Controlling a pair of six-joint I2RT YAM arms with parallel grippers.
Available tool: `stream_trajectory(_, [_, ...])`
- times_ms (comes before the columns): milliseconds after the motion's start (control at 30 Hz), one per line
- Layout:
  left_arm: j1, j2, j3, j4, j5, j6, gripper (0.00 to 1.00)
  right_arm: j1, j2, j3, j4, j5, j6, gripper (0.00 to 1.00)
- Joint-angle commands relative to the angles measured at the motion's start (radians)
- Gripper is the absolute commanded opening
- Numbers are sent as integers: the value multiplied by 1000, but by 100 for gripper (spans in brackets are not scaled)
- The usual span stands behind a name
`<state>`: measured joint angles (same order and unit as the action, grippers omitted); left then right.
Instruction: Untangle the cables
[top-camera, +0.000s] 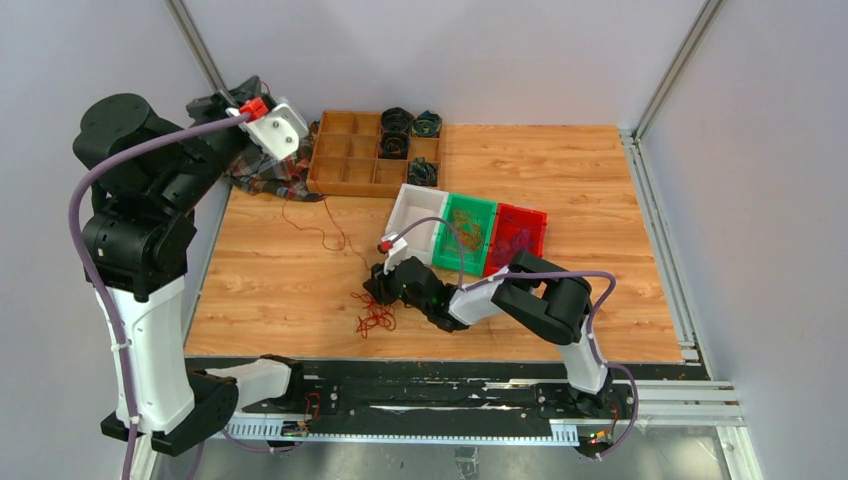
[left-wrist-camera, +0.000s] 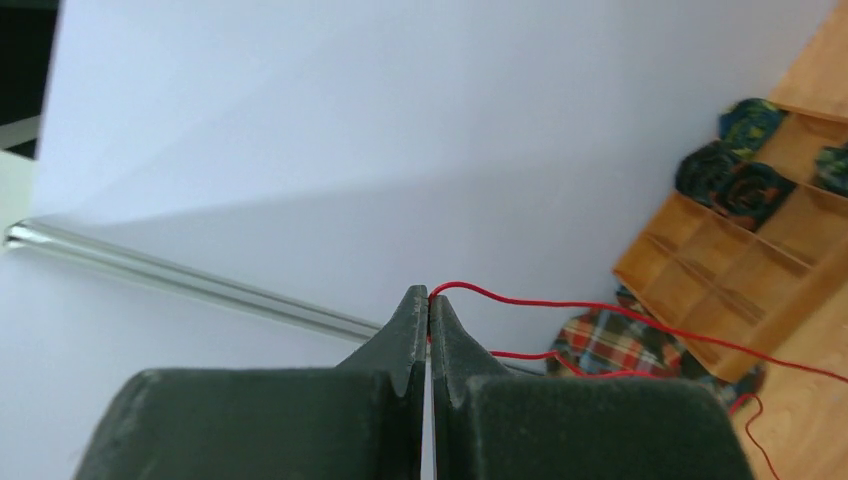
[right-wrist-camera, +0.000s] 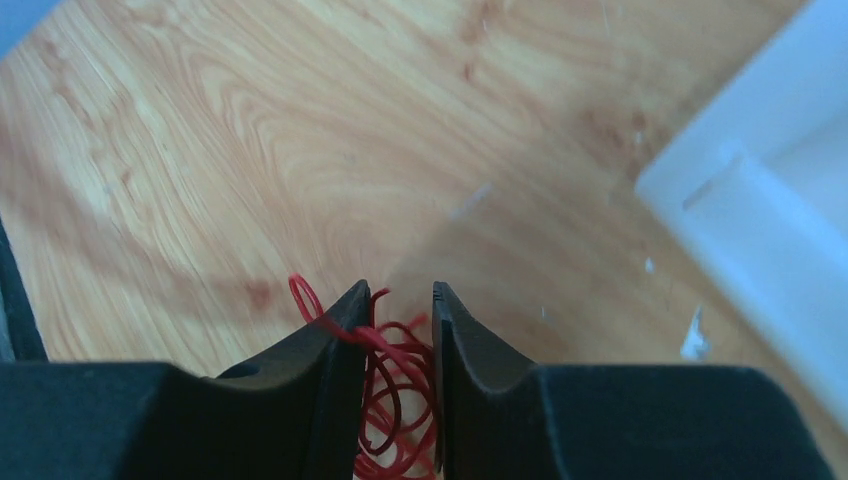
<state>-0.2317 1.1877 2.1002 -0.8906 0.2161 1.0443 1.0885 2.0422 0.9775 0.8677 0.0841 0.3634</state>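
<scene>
The left pincer (left-wrist-camera: 428, 305) is lifted high off the desk (top-camera: 560, 170), its jaws pressed together on a thin red wire (left-wrist-camera: 560, 303) that leaves the tips and runs away to its right. The wire passes over a plaid cloth (left-wrist-camera: 610, 345) and slopes down towards the desk. Past the cloth, further to that pincer's right, sits a wooden divided box (left-wrist-camera: 720, 270) with dark coiled rolls (left-wrist-camera: 735, 185) in its far compartments. The right pincer (right-wrist-camera: 397, 295) is down at the desk surface with its jaws only narrowly apart. A bunch of red wires (right-wrist-camera: 395, 400) lies looped in the gap between them, and one loop crosses over the tip of its left finger (right-wrist-camera: 335, 330) and pokes out beside it. Ahead and to the right of this pincer stands a white bin (right-wrist-camera: 760, 200). Beyond that, in a row, are a green bin (top-camera: 468, 225) and a red bin (top-camera: 517, 235), each with thin wires inside.
</scene>
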Motion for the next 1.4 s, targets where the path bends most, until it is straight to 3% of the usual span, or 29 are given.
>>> stream_trajectory(0, [-3,52,100,203,-91,-21,0,32,8,-63,45,48,83,29])
stream_trajectory(100, [-2,87,162,302,-126,-80,0,34,13,-66,14,63,108,29])
stream_trajectory(267, [-3,92,108,676,-202,-136,0,37,19,-76,1,73,129,31])
stream_trajectory(400, [-3,214,330,743,-231,-149,0,42,15,-82,-2,86,126,37])
stream_trajectory(533, [-4,246,355,894,-231,-141,0,49,9,-85,-1,95,115,43])
stream_trajectory(633, [-4,242,350,895,-202,-170,0,51,6,-85,0,95,110,46])
stream_trajectory(733, [-4,161,228,861,-131,-200,0,51,-23,-83,-5,99,89,52])
stream_trajectory(1000, [-4,23,-4,736,54,-249,0,50,-286,-83,-62,107,-73,72])
stream_trajectory(1133, [-4,-18,-71,643,165,-263,0,50,-431,-60,-90,75,-175,75])
stream_trajectory(1367, [-12,-88,-232,672,295,-259,0,17,-621,-26,-211,44,-309,76])
